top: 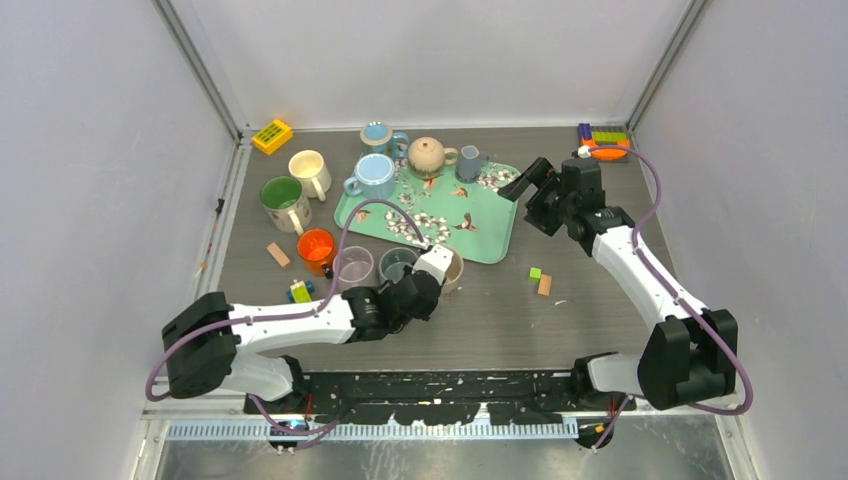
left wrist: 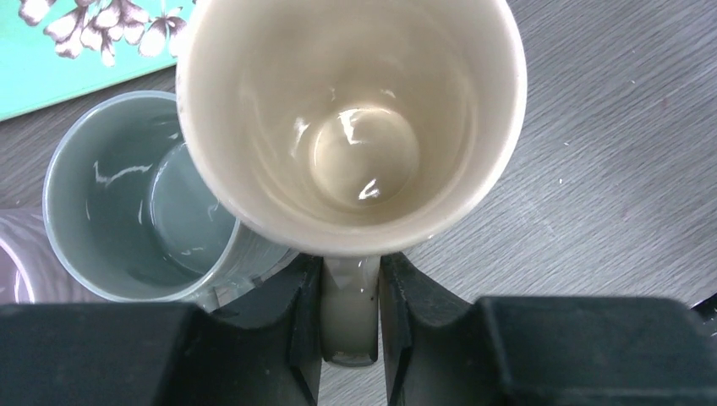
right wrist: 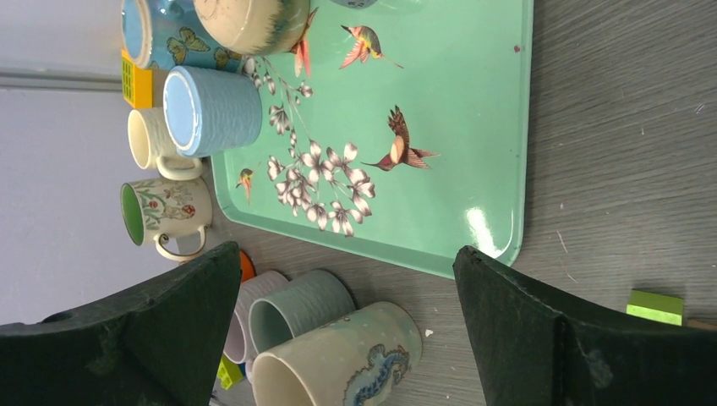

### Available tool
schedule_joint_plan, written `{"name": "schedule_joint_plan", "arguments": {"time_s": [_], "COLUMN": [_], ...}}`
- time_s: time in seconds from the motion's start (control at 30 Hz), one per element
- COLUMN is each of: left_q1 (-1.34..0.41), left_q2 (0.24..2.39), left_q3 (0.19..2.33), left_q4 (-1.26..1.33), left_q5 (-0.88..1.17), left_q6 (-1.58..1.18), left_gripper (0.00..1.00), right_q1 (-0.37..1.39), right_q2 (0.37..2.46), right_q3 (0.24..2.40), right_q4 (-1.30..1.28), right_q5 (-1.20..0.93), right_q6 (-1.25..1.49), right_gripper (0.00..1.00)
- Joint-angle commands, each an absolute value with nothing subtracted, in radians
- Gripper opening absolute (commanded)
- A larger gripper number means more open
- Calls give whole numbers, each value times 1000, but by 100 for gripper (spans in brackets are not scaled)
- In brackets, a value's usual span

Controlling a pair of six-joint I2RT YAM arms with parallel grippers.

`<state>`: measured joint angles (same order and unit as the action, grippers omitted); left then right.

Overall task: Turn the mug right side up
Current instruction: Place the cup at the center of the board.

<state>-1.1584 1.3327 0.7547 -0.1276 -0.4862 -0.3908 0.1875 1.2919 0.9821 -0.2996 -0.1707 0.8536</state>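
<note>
The mug is cream with a blue seahorse on its side. It stands mouth up on the table just in front of the tray's near edge; its inside is bare. My left gripper is opening around the mug's handle, one finger on each side. A grey mug touches the seahorse mug on its left. My right gripper hangs open over the tray's right end, holding nothing.
The mint tray carries an upside-down cream mug, a blue mug and a small grey jug. A lilac mug, an orange cup, a green-lined mug and small blocks lie around.
</note>
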Motion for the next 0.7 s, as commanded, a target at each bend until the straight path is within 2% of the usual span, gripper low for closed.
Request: {"name": "schedule_joint_plan", "arguments": {"time_s": [0.0, 0.33, 0.43, 0.63, 0.67], "left_q1": [-1155, -1156, -1157, -1155, -1154], "left_q2": [1334, 1267, 1227, 1147, 1131], "left_q3": [785, 839, 865, 963, 976], "left_q4": [-132, -277, -335, -517, -539], "left_q5": [-535, -536, -536, -580, -586], "left_q6": [-415, -448, -449, -497, -506], "left_gripper": [31, 70, 78, 99, 100], "right_q1": [185, 193, 203, 232, 234], "right_q2": [1298, 1409, 1483, 1621, 1650], "right_q3": [1011, 1105, 1171, 1302, 1330], "right_q4": [-278, -291, -281, -225, -220], "right_q5": [-187, -189, -189, -165, -164], "right_q6": [818, 698, 647, 502, 475], "right_gripper": [100, 100, 100, 100, 100]}}
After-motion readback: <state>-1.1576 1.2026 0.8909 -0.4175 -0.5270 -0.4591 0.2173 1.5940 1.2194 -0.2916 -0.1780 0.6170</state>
